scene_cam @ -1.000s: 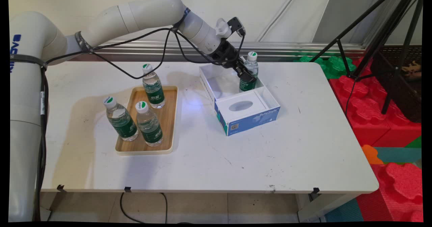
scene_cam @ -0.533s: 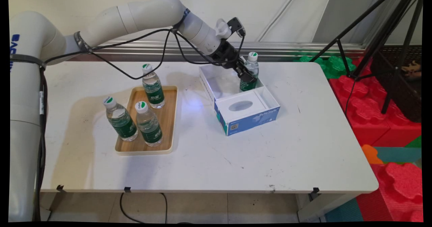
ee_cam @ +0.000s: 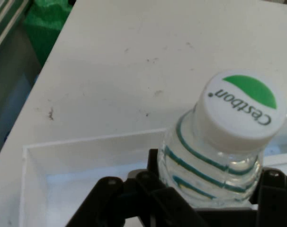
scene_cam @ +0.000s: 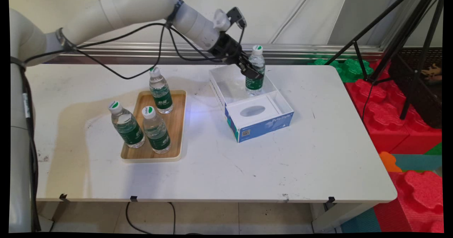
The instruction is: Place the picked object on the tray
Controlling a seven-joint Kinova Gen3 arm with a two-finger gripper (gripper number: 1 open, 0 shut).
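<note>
the held water bottle (scene_cam: pixel 255 71) hangs upright in the gripper (scene_cam: pixel 250 72), its base lifted just above the floor of the open white-and-blue box (scene_cam: pixel 262 123), over the right side of the box's middle, by the divider. the black fingers are closed on the bottle's body at about the green label, one on each side, and the hand view shows the clear ribbed shoulder and the white cap (ee_cam: pixel 240 111) with its green mark rising between the linkage. it looks full of water, so i judge it fairly heavy for its size, with thin clear plastic walls that would give a little under a squeeze and a smooth label that could slip; the labelled middle, where the body is straightest, seems the sounder place to hold, better than the tapering shoulder or the cap. the box itself sits on the white table (scene_cam: pixel 318 160), its near part covered by a flap with an oval opening. well to the left of the box lies a wooden tray (scene_cam: pixel 178 125), with three more bottles by it: one at the tray's far end (scene_cam: pixel 160 90), one at its near middle (scene_cam: pixel 156 129), and one at its left edge (scene_cam: pixel 126 125), all upright with white caps and green labels. to the right of the box, beyond the table's edge, are red foam blocks (scene_cam: pixel 400 125) and a black tripod (scene_cam: pixel 407 36).
</note>
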